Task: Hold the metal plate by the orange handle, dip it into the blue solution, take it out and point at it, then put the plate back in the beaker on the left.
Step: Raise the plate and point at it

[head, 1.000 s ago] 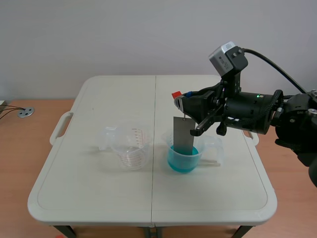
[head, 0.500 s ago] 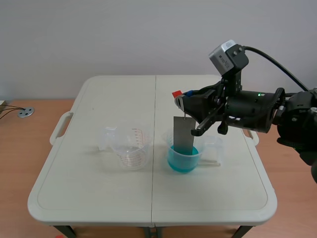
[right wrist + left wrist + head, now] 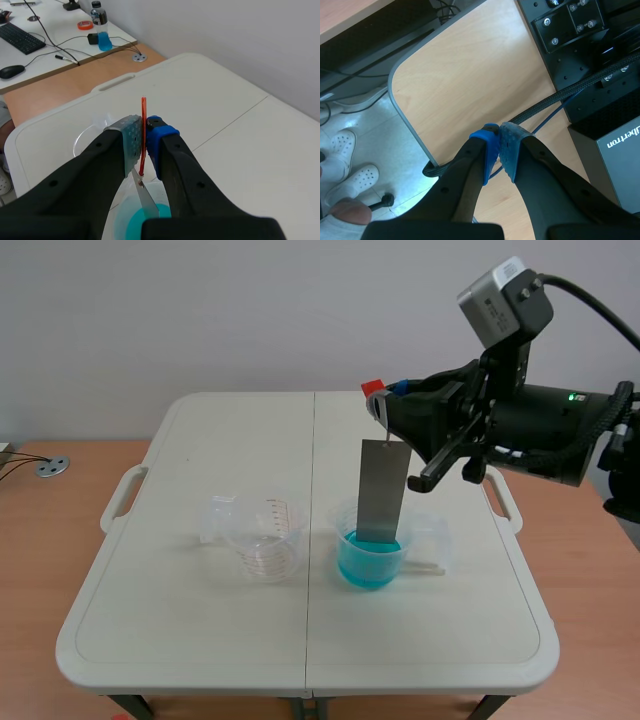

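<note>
Right gripper: the orange handle sits pinched between its two fingertips, thin edge up. In the right wrist view the handle stands as a narrow red strip between the grey pad and the blue pad, both pressed flat against it. The fingers are nearly closed, with a gap no wider than the handle. The handle's top end sticks up past the pad tips.

The metal plate hangs below the handle, under the fingers and clear of them. Its long axis is near vertical with a slight lean, and its flat face is turned toward the scene camera. The lower end sits inside the rim of the beaker of blue solution, on the right half of the table. It cannot be told whether the bottom edge touches the liquid.

The empty beaker stands just left of the filled one, apart from it.

Left gripper: the fingertips meet pad to pad with nothing between them, above a wooden desk, away from the table.
</note>
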